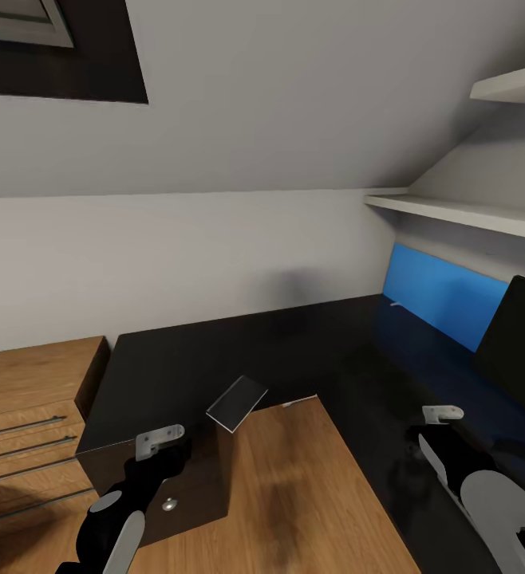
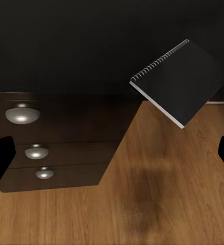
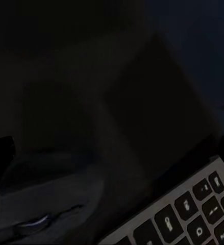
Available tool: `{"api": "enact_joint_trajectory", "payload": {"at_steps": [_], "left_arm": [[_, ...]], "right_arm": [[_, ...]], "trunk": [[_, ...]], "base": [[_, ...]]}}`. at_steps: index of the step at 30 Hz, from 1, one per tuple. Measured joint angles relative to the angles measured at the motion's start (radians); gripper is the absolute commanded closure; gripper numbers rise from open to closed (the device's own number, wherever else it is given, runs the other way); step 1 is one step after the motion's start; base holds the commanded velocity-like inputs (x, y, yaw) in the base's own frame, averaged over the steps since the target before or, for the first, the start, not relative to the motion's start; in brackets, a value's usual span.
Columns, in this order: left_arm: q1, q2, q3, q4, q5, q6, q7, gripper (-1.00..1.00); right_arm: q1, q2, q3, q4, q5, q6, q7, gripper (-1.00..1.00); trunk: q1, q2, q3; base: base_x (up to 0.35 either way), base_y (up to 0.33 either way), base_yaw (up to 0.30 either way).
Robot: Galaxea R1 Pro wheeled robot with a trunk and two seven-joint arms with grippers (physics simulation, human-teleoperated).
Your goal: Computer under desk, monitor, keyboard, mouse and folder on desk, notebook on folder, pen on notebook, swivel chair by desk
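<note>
While the notebook (image 1: 237,402) lay on the desk (image 1: 215,351) edge, corner poking out over the floor, it sat at one o'clock from the left pincer (image 1: 160,441), the nearer one, which was open and empty. Whether the right pincer (image 1: 442,414) was open, I could not tell.

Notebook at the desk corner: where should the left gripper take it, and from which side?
Probably the notebook's plain corner overhanging the desk edge above the floor, opposite its spiral binding. Left gripper comes from the floor side, one finger above, one below.
</note>
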Motion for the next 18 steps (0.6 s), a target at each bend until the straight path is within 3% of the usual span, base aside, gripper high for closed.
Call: {"api": "enact_joint_trajectory", "payload": {"at_steps": [18], "left_arm": [[0.0, 0.001, 0.0, 0.0, 0.0, 0.004, 0.0, -1.0]], "right_arm": [[0.0, 0.004, -0.005, -0.048, -0.002, -0.011, 0.001, -1.0]], "trunk": [[0.0, 0.0, 0.0]], "base": [[0.0, 0.0, 0.0]]}}
